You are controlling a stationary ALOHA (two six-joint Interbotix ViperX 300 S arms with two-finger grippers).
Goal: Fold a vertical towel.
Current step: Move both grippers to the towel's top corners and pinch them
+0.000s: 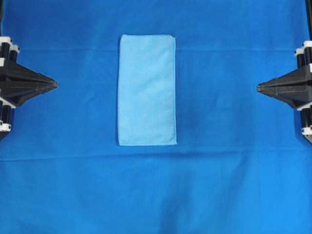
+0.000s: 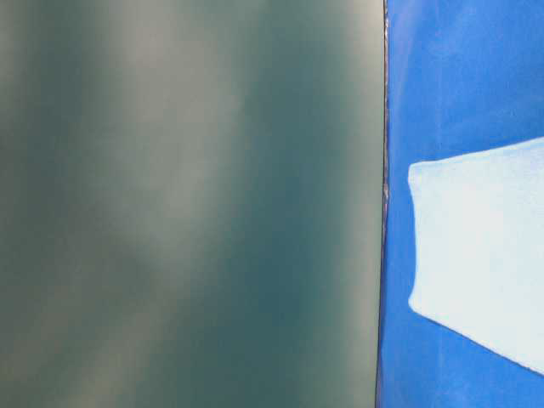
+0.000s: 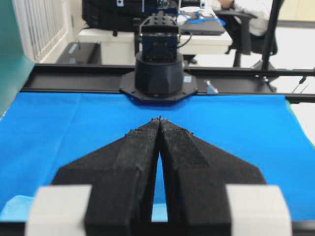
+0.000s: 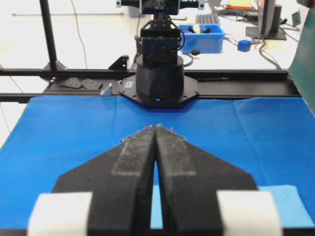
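The towel (image 1: 147, 89) is a light sky-blue rectangle lying flat and unfolded at the middle of the overhead view, long side running top to bottom. It also shows at the right of the table-level view (image 2: 480, 255), and as slivers low in the left wrist view (image 3: 19, 206) and the right wrist view (image 4: 288, 201). My left gripper (image 1: 54, 84) is shut and empty at the left edge, tips pointing at the towel and well apart from it; it shows in its wrist view (image 3: 159, 119). My right gripper (image 1: 258, 87) is shut and empty at the right edge; it shows in its wrist view (image 4: 155, 127).
A deep-blue cloth backdrop (image 1: 219, 185) covers the whole table. A blurred grey-green surface (image 2: 187, 204) fills the left of the table-level view. Each wrist view shows the opposite arm's black base, in the left one (image 3: 158, 73) and the right one (image 4: 159, 78), at the table's far edge.
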